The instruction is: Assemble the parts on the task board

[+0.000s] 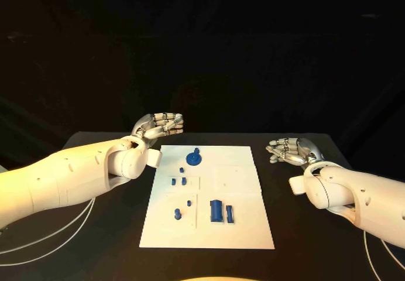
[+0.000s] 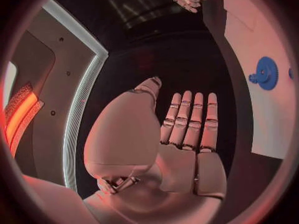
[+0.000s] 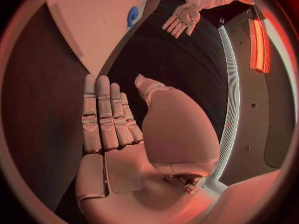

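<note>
**Both hands empty, board untouched**

Plainly, neither hand holds anything. The silver many-fingered left hand [image 1: 158, 125] is raised beside the far left corner of the flat white rectangular task board [image 1: 236, 175], palm facing back toward the robot, its fingers loosely curled in the head view; its own wrist view shows the same left hand [image 2: 181, 134] with fingers laid straight and side by side, the thumb standing off to one side, and nothing in the palm. It touches neither the board nor any part.

The silver many-fingered right hand [image 1: 292, 151] is lifted just off the board's far right edge, fingers lightly bent and spread, clear of the board. From its wrist camera the right hand [image 3: 118, 129] shows straight fingers lying together, thumb apart, palm bare.

On the board lies a round blue gear-like part [image 1: 195, 157] near the far edge, left of centre; the left wrist view catches the same gear part [image 2: 266, 73] on the white surface. Nearer the robot sit several small blue pegs [image 1: 179, 175] in the left column, two more small blue pieces [image 1: 182, 209] lower down, and a pair of upright blue rectangular blocks [image 1: 221, 212] close to the middle of the near half. All parts are separate from one another, except the two blocks, which stand just beside each other. The board rests on the black table [image 1: 304, 234].
</note>
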You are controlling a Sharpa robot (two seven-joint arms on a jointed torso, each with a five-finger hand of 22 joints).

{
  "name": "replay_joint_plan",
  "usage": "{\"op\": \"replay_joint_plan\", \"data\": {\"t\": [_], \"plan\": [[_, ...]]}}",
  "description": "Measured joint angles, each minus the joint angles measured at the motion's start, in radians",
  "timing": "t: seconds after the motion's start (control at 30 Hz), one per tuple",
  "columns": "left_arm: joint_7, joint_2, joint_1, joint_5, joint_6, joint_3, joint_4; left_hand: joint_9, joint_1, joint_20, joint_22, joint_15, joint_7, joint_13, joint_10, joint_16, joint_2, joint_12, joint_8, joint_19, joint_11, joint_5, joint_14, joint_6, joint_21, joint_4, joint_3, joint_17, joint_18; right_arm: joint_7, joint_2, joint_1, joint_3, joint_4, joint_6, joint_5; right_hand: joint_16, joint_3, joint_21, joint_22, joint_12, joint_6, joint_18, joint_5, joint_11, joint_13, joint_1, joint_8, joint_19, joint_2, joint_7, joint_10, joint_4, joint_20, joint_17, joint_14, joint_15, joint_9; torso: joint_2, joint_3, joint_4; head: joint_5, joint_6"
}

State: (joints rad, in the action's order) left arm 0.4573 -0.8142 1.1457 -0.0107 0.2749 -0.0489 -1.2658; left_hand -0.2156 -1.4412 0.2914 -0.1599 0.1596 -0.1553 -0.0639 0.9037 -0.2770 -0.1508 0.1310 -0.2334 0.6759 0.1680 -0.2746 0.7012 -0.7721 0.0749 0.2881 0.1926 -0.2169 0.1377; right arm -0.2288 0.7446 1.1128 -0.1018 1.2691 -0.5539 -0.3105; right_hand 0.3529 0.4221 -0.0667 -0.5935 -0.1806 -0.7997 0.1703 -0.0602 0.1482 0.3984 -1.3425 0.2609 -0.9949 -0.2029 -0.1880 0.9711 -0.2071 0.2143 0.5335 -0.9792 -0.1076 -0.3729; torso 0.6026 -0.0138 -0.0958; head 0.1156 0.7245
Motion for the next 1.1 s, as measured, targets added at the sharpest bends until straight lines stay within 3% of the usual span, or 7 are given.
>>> {"op": "replay_joint_plan", "data": {"t": [0.1,0.2,0.37,0.5,0.63,0.77,1.1], "plan": [[0.011,0.017,-0.006,0.014,0.018,0.000,0.023,0.026,0.027,-0.019,0.041,-0.012,0.012,0.005,-0.073,0.076,0.027,-0.035,0.030,-0.101,-0.013,0.015,-0.102,0.054,-0.019,-0.017,-0.036,0.042,-0.024,-0.023,-0.013,0.003,0.002,-0.028,0.018,0.029,-0.130,-0.047,0.007,0.202,0.054,0.044,0.000,0.003,0.010,-0.153,0.020,-0.049,0.106,0.020,0.013,-0.056,0.030,0.010,-0.103,0.095,-0.016,0.046,-0.004,0.0011,-0.0001,0.003,-0.013],[0.009,0.012,-0.006,0.014,0.019,0.000,0.016,0.095,0.189,-0.118,0.086,-0.066,0.065,0.026,-0.375,0.153,0.075,-0.071,0.104,-0.312,-0.069,0.109,-0.324,0.315,-0.041,-0.116,-0.093,0.108,-0.069,-0.022,-0.008,0.001,0.003,-0.017,0.014,0.030,-0.222,-0.189,0.031,0.362,0.105,0.325,-0.058,0.025,-0.048,-0.256,0.175,-0.131,0.438,0.090,0.081,-0.394,0.095,-0.071,-0.268,0.423,0.027,0.168,-0.004,0.0012,0.0007,0.001,-0.013],[0.008,0.012,-0.014,0.013,0.034,0.005,-0.013,0.157,0.396,-0.206,0.124,-0.114,0.111,0.045,-0.645,0.217,0.113,-0.102,0.170,-0.498,-0.120,0.193,-0.517,0.549,-0.057,-0.204,-0.144,0.164,-0.096,-0.026,0.001,-0.010,0.019,0.026,-0.002,0.044,-0.289,-0.307,0.046,0.480,0.144,0.565,-0.115,0.041,-0.099,-0.328,0.365,-0.197,0.720,0.147,0.135,-0.686,0.152,-0.143,-0.403,0.705,0.068,0.272,-0.010,0.0025,0.0113,-0.017,-0.029],[0.008,0.017,-0.030,0.013,0.079,0.014,-0.072,0.187,0.743,-0.250,0.142,-0.137,0.133,0.055,-0.777,0.248,0.133,-0.114,0.202,-0.589,-0.145,0.235,-0.611,0.663,-0.064,-0.245,-0.170,0.191,-0.112,-0.057,0.012,-0.027,0.048,0.115,-0.035,0.085,-0.322,-0.366,0.053,0.538,0.162,0.686,-0.141,0.047,-0.124,-0.364,0.793,-0.230,0.862,0.176,0.162,-0.833,0.180,-0.180,-0.470,0.846,0.089,0.324,-0.022,0.0054,0.0334,-0.049,-0.060],[0.012,0.020,-0.052,0.013,0.156,0.026,-0.148,0.201,1.075,-0.272,0.150,-0.148,0.144,0.059,-0.838,0.258,0.142,-0.120,0.214,-0.628,-0.155,0.254,-0.655,0.716,-0.065,-0.264,-0.183,0.204,-0.117,-0.114,0.021,-0.044,0.077,0.210,-0.083,0.147,-0.334,-0.392,0.058,0.565,0.169,0.741,-0.141,0.051,-0.136,-0.381,1.057,-0.242,0.926,0.189,0.174,-0.899,0.195,-0.197,-0.501,0.911,0.097,0.348,-0.038,0.0088,0.0604,-0.083,-0.093],[0.019,0.027,-0.073,0.013,0.252,0.037,-0.221,0.208,1.252,-0.283,0.155,-0.154,0.151,0.060,-0.868,0.266,0.146,-0.124,0.220,-0.649,-0.164,0.262,-0.675,0.741,-0.069,-0.273,-0.187,0.210,-0.117,-0.174,0.029,-0.056,0.095,0.271,-0.130,0.208,-0.341,-0.403,0.058,0.579,0.172,0.766,-0.156,0.053,-0.143,-0.390,1.196,-0.248,0.958,0.196,0.184,-0.932,0.200,-0.208,-0.517,0.944,0.103,0.360,-0.049,0.0117,0.0802,-0.105,-0.115],[0.035,0.033,-0.095,0.014,0.430,0.047,-0.300,0.214,1.427,-0.293,0.158,-0.160,0.155,0.063,-0.897,0.273,0.151,-0.124,0.228,-0.667,-0.168,0.271,-0.696,0.767,-0.069,-0.283,-0.191,0.215,-0.117,-0.247,0.035,-0.062,0.101,0.299,-0.195,0.288,-0.346,-0.417,0.062,0.591,0.177,0.796,-0.156,0.055,-0.148,-0.397,1.334,-0.257,0.990,0.202,0.188,-0.966,0.209,-0.214,-0.531,0.974,0.108,0.371,-0.057,0.0137,0.0945,-0.115,-0.124]]}}
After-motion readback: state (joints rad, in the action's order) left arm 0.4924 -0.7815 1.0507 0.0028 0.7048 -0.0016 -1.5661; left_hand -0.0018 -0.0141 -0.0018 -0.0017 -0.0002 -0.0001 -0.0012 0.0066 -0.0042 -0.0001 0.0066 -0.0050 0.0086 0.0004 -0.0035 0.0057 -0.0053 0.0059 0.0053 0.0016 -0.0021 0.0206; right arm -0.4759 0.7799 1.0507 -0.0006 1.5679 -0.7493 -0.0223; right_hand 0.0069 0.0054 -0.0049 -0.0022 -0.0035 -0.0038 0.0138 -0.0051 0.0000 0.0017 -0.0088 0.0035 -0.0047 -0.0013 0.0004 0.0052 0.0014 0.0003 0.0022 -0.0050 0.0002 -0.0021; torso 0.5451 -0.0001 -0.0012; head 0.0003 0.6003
